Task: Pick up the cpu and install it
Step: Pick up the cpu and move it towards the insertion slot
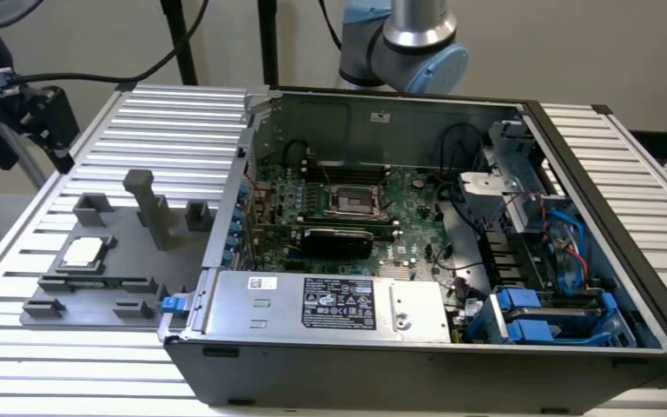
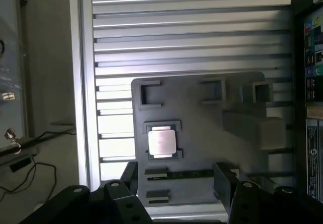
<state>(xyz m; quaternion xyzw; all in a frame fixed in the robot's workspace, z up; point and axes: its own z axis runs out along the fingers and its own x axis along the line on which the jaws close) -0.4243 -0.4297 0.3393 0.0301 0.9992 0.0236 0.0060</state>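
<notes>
The cpu [image 1: 83,252] is a small square chip with a silvery top. It lies flat in a recess of the grey holder plate [image 1: 119,282] on the ribbed table, at the exterior view's left. In the wrist view the cpu [image 2: 161,143] sits in its dark frame on the holder plate [image 2: 202,133]. My gripper [image 2: 176,183] hovers above the plate, open, with both black fingers [image 2: 128,176] apart and nothing between them. In the exterior view the gripper [image 1: 35,148] hangs at the far left, above and behind the plate. The motherboard's black socket [image 1: 351,201] lies open inside the computer case.
The open computer case [image 1: 426,365] takes up the middle and right of the table, with a silver power-supply box [image 1: 333,304] along its front. Grey posts [image 1: 148,208] stand up from the holder plate. The arm's base [image 1: 409,43] is behind the case.
</notes>
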